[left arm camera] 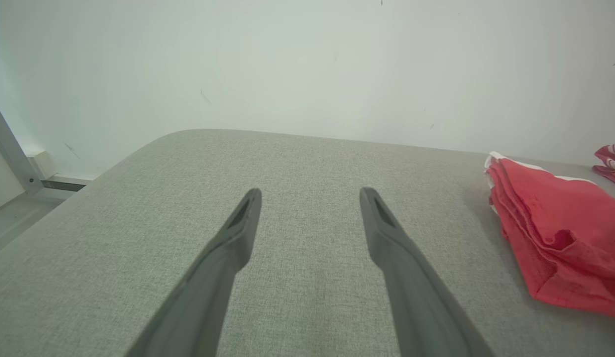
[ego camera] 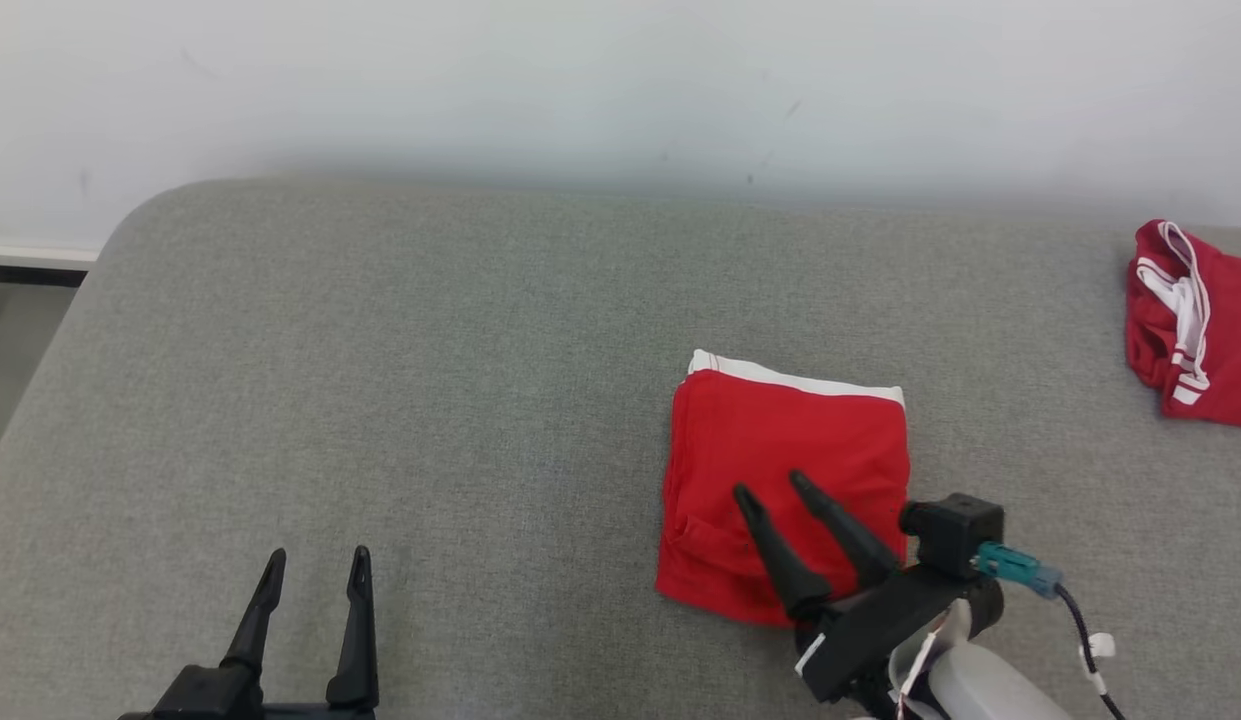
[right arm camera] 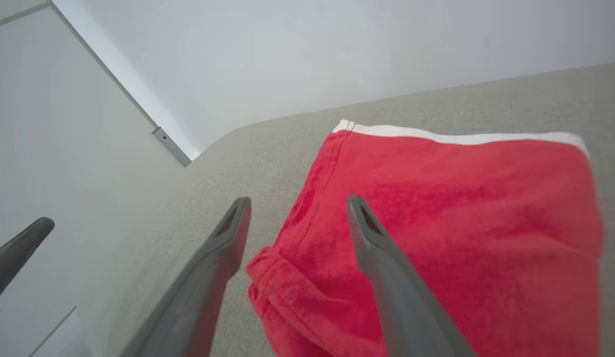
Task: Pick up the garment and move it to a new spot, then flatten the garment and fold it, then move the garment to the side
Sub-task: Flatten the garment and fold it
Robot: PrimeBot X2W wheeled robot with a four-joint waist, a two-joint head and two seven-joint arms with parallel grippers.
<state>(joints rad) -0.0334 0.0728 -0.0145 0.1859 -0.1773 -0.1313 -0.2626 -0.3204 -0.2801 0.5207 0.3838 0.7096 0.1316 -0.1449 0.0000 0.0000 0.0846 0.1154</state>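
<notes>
The garment (ego camera: 785, 470) is a red cloth with a white band along its far edge, folded into a rough square on the grey padded table (ego camera: 430, 400). It also lies at the right of the left wrist view (left arm camera: 555, 223) and spreads across the right wrist view (right arm camera: 436, 223). My right gripper (ego camera: 777, 490) hovers over the garment's near left part, open, with nothing between its fingers (right arm camera: 376, 258). My left gripper (ego camera: 315, 567) stands open at the table's near left, well apart from the garment, its fingers (left arm camera: 238, 233) over bare cloth surface.
A second red garment with white stripes (ego camera: 1195, 330) lies folded at the table's far right edge. A white wall (ego camera: 620, 90) runs behind the table. The table's rounded left corner (ego camera: 140, 215) drops to the floor.
</notes>
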